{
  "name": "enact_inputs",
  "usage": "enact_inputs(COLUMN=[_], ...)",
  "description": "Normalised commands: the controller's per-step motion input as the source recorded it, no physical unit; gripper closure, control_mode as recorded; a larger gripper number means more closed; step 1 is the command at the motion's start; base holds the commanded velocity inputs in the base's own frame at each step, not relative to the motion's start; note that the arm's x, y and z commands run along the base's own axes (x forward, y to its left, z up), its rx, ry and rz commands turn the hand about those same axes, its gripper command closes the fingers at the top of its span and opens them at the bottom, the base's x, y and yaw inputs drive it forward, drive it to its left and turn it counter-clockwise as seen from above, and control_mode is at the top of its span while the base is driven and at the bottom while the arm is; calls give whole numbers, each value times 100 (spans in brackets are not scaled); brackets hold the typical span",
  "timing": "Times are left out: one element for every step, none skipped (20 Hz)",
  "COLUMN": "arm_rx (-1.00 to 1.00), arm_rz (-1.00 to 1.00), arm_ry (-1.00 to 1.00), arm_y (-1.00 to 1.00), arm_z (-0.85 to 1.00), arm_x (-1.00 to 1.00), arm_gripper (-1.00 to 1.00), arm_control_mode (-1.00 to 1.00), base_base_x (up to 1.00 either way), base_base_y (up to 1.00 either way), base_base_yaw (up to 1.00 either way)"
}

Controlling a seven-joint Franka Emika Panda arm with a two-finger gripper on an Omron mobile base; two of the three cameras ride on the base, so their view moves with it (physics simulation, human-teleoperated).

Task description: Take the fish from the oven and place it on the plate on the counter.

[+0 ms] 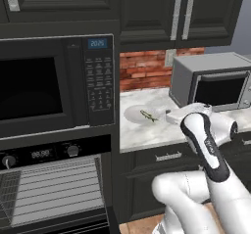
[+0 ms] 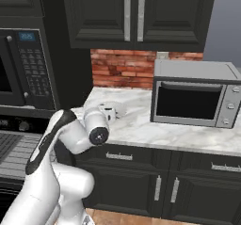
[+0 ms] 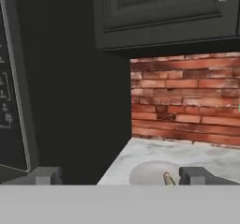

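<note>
From the left base cam I've got the tiny slender olive-green fish (image 1: 147, 115) lying on the round pale translucent plate (image 1: 133, 114), which sits on the white-grey marble counter (image 1: 142, 135) just right of the black keypad microwave (image 1: 59, 83). Below that microwave the black built-in oven (image 1: 54, 184) is open with its wire rack showing. The two-finger gripper (image 1: 172, 115) sits just right of the plate. On the right base cam the arm hides most of the plate (image 2: 116, 108); the grey box microwave (image 2: 195, 94) stands well right of it. Hand cam: both finger tips (image 3: 196, 175) spread wide apart, holding nothing, with the fish's (image 3: 167, 178) tip poking up on the plate (image 3: 149, 173) between them.
</note>
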Motion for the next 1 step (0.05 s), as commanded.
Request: enact_inputs(arm_rx=[16], arm_rz=[3], arm_ry=[-6], arm_y=[-39], arm_z=[100], arm_x=[-93], arm_gripper=[-100], arm_control_mode=[-100], base_base_x=[0], base_base_y=[0], base_base_yaw=[0])
